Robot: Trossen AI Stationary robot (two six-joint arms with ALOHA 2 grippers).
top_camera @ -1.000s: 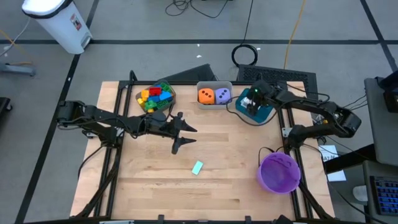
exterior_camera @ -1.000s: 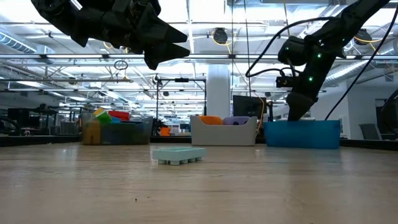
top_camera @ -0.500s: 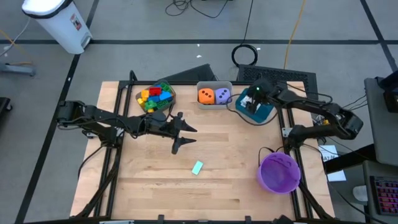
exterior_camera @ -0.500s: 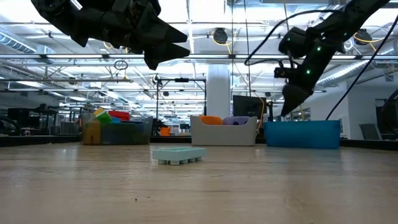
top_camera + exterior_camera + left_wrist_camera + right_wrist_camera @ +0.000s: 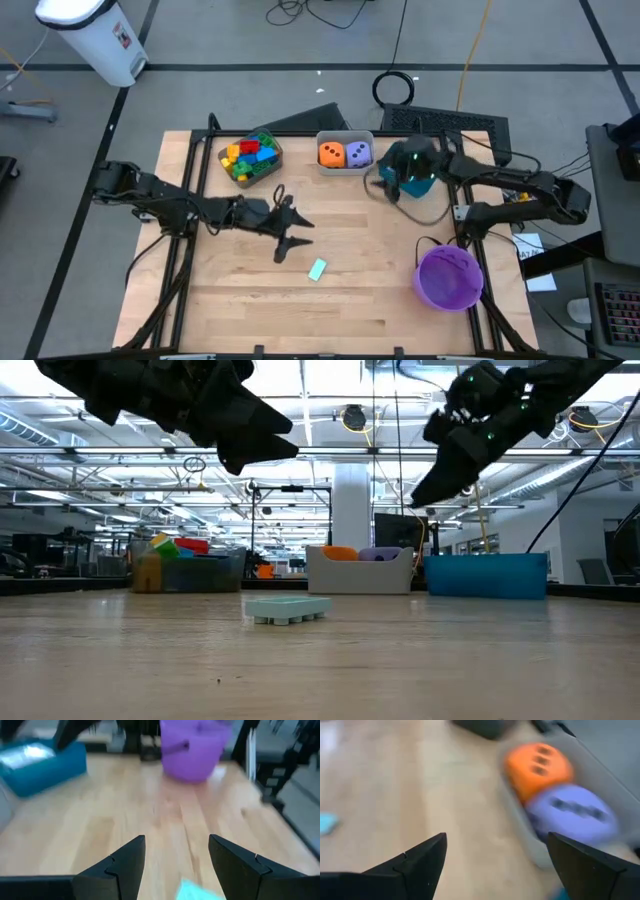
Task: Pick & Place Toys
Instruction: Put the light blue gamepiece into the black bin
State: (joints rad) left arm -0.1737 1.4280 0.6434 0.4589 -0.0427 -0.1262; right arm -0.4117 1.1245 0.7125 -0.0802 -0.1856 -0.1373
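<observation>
My left gripper (image 5: 287, 236) hangs open and empty, the toy block on the table just ahead and below it. Flat, light, stiff: I'd pinch its long edges. Right gripper (image 5: 425, 488) open, empty.

We see two matte black jointed arms, each ending in a black pincer with two broad wedge-shaped fingers (image 5: 127, 865). The right pincer (image 5: 385, 185) shows small green lights near its wrist, and thin black cables trail from it.
</observation>
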